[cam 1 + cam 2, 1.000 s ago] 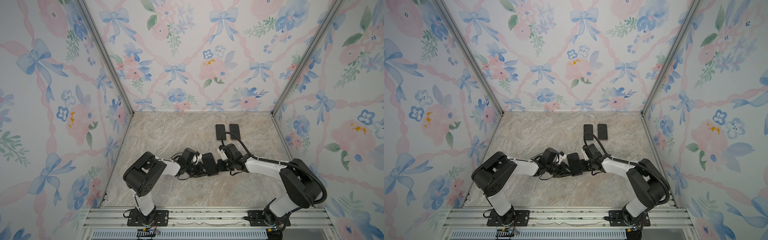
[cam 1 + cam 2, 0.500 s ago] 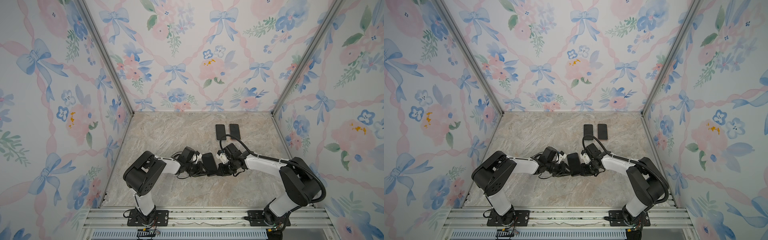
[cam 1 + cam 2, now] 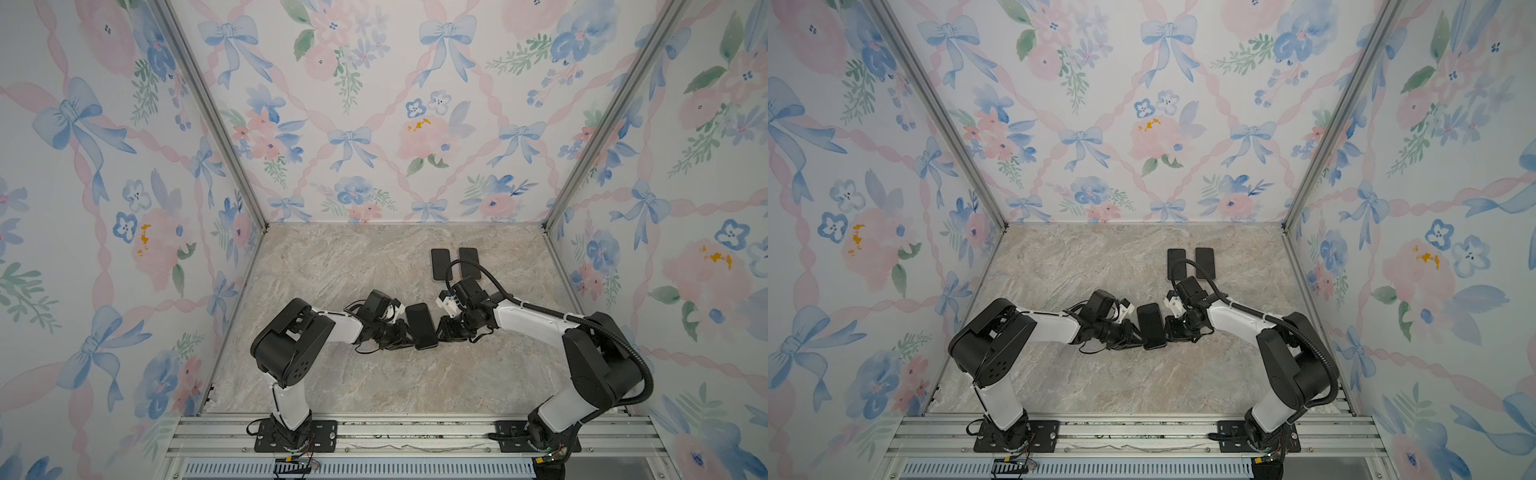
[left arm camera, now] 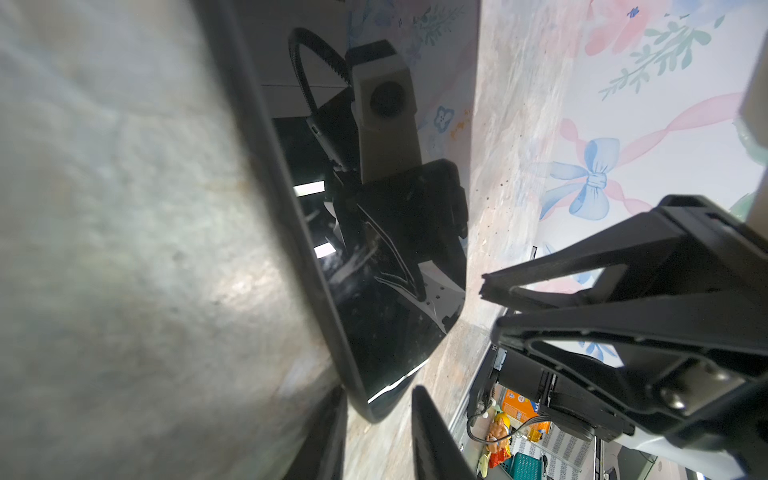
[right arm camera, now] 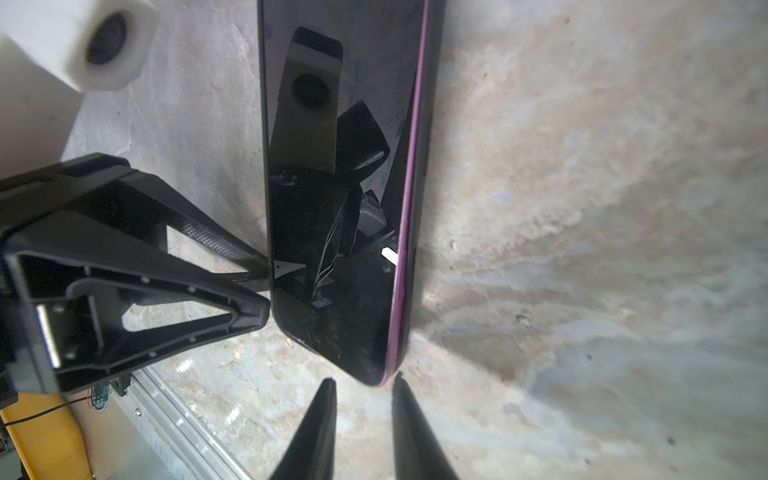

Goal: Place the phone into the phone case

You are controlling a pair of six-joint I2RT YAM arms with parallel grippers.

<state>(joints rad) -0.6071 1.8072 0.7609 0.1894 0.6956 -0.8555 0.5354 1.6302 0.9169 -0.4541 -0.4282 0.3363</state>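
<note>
Right wrist view: left end effector (image 5: 268, 289) pinches the left edge of the glossy phone (image 5: 332, 208) at bench (image 5: 582, 208) centre; right end effector (image 5: 365, 379), released, waits just right. Stiff, slick, probably fragile: best held by its long edges.

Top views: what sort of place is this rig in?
Probably a purpose-built robot recording booth, not a home: floral-print wall panels on aluminium posts, a marble-look tabletop, and the left arm and right arm bolted to a slotted rail at the front.
</note>
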